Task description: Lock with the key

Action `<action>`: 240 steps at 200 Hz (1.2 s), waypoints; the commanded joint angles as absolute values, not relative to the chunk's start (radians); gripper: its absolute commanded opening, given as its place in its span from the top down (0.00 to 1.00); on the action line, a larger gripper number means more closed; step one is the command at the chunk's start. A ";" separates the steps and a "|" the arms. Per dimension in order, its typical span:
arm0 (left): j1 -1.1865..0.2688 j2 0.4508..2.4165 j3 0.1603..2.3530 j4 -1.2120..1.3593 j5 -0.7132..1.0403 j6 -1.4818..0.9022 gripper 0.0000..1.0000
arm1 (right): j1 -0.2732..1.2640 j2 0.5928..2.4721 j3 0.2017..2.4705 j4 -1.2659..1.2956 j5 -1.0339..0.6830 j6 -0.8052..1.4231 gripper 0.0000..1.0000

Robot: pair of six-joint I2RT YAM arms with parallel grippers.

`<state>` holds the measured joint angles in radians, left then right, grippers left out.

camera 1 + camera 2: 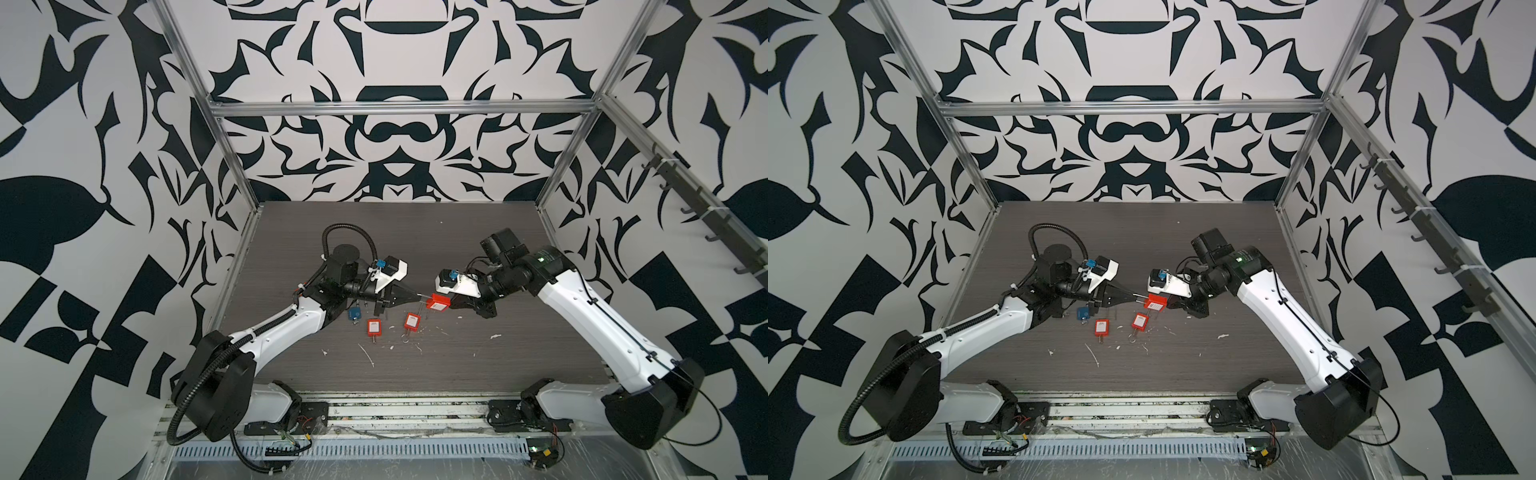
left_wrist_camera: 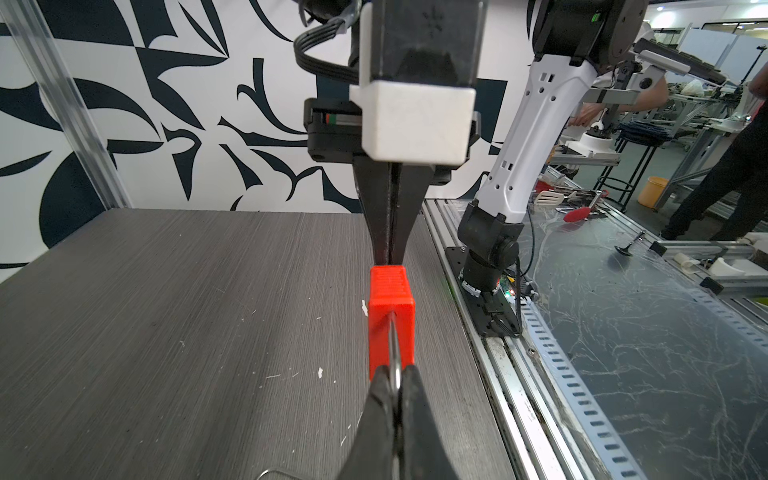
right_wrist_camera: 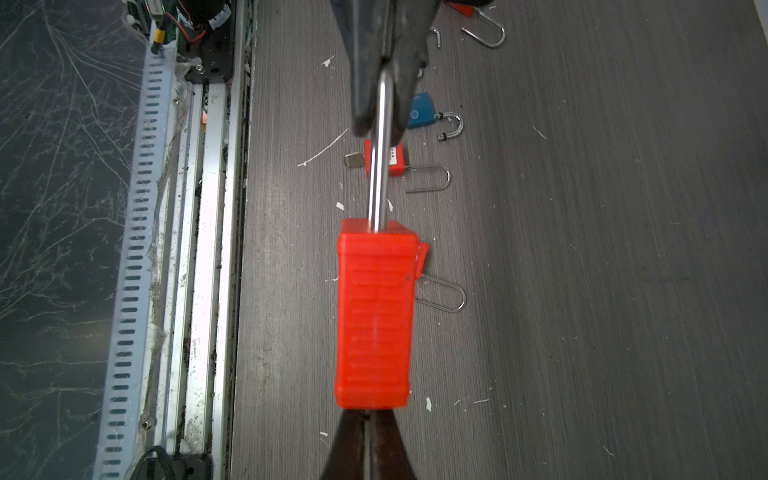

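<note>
1. The padlock (image 1: pixel 438 302) hangs in the air over the middle of the table (image 1: pixel 498 249), between the two arms. Both top views show it (image 1: pixel 1155 303) lying roughly level with its white label facing up.
2. Its shackle (image 3: pixel 380 166) points toward the left arm, and the bottom of its red body toward the right arm. The wrist views catch the shackle edge-on, so I cannot tell whether it is seated or sprung.
3. The left gripper (image 1: pixel 417 296) is pinching the bend of the shackle. In its own wrist view the two fingers (image 2: pixel 376 399) press on the steel loop (nothing between them but the wire).
4. The right gripper (image 3: pixel 370 415) meets the bottom end of the body with its fingers pressed together. What they pinch there is hidden by the body. The left wrist view agrees, with the right gripper (image 2: pixel 388 259) drawn to a point against that end.
5. On the table, just nearer the arm bases than the padlock, lie a red lock (image 1: pixel 373 326) and a second red lock (image 1: pixel 411 322), side by side and apart.
6. A blue lock (image 1: pixel 354 313) lies beside them under the left arm's wrist. Its shackle is swung open in the right wrist view.
7. The table is dark wood-grain, flecked with white scraps near the locks.
</note>
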<state>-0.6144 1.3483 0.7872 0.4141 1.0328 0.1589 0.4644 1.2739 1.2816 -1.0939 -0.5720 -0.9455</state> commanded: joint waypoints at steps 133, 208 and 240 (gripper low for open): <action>-0.595 1.303 0.841 0.325 1.036 0.248 1.00 | 0.461 1.274 1.268 -1.140 -0.524 -0.961 1.00; -0.547 1.348 0.803 0.495 1.067 0.010 1.00 | 0.491 1.188 1.197 -1.010 -0.470 -0.945 1.00; -0.546 1.315 0.791 0.428 1.088 0.189 1.00 | 0.490 1.242 1.264 -1.158 -0.567 -0.945 1.00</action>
